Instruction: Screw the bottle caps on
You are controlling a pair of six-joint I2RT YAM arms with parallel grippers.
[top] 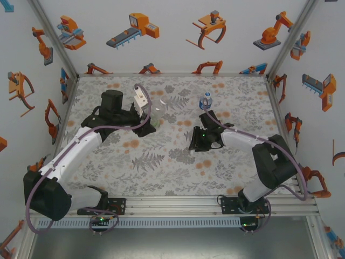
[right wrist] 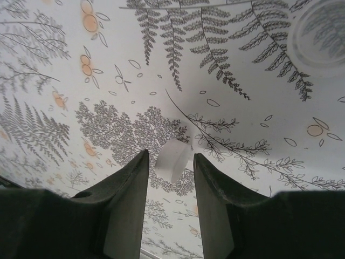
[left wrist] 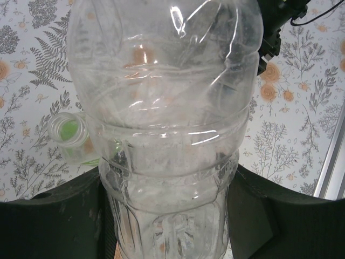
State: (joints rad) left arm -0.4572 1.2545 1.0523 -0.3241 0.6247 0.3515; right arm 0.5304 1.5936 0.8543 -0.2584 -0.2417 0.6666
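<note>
The left gripper is clamped on the clear bottle, its black fingers pressing both flanks of the ribbed lower body. The thin, glossy plastic is dented and creased, and the bottle's long axis runs straight out from the wrist. Which end carries the mouth cannot be made out. Just beside it on the left stands the green bottle, upright, its round neck open and uncapped.

Across the fern-printed table, well to the right, the right gripper reaches down with its jaws a narrow way apart. A white cap, a short, smooth plastic cylinder tipped on its side, sits between the fingertips. A sliver of gap shows on the cap's left, so whether it is actually pinched cannot be told.

The coming move likely hinges on this: the cap is at the right arm, while the nearest open necks lie to its left, at the left arm. The blue-label bottle stands upright just beyond the right gripper.
</note>
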